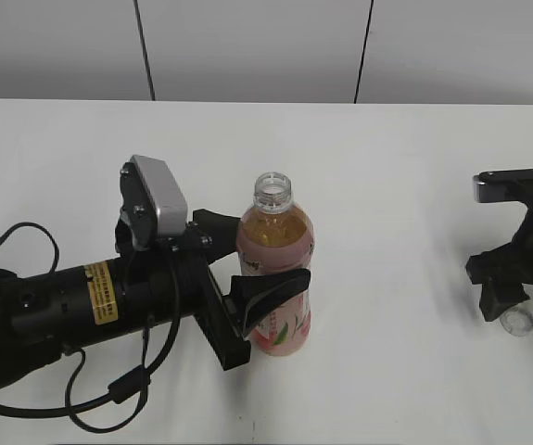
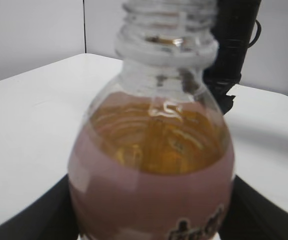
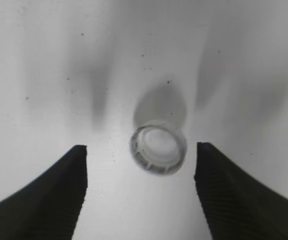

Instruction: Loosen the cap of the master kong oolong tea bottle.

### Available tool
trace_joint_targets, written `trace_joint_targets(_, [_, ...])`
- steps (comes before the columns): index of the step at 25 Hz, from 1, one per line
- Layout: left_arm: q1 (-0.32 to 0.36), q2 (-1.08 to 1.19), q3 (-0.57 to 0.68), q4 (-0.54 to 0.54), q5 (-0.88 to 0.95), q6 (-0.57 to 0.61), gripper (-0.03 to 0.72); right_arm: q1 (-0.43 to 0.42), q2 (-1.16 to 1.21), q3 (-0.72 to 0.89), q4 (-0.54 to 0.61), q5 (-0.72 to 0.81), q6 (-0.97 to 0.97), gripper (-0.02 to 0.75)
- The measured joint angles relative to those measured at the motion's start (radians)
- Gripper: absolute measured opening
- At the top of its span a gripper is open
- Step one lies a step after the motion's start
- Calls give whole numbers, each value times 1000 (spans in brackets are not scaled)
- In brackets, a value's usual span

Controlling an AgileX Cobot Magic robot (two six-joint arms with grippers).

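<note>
The oolong tea bottle [image 1: 275, 278] stands upright mid-table, amber tea inside, pink label, its threaded neck bare and open. My left gripper [image 1: 252, 269] is shut on the bottle's body, one finger on each side; the left wrist view shows the bottle [image 2: 154, 165] filling the frame. The white cap [image 1: 518, 321] lies on the table at the far right, open side up. In the right wrist view the cap [image 3: 158, 148] lies between the spread fingers of my right gripper [image 3: 141, 165], which is open, empty and just above it.
The white table [image 1: 387, 185] runs back to a grey panelled wall. My left arm's black body and cables [image 1: 53, 306] lie across the front left of the table.
</note>
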Motion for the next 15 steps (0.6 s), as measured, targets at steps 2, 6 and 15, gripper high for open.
trace_joint_targets(2, [0,0,0,0,0,0,445,0,0,0,5,0,0,553])
trace_joint_targets(6, [0,0,0,0,0,0,445,0,0,0,11,1,0,568])
trace_joint_targets(15, [0,0,0,-11,12,0,493,-1,0,1,12,12,0,568])
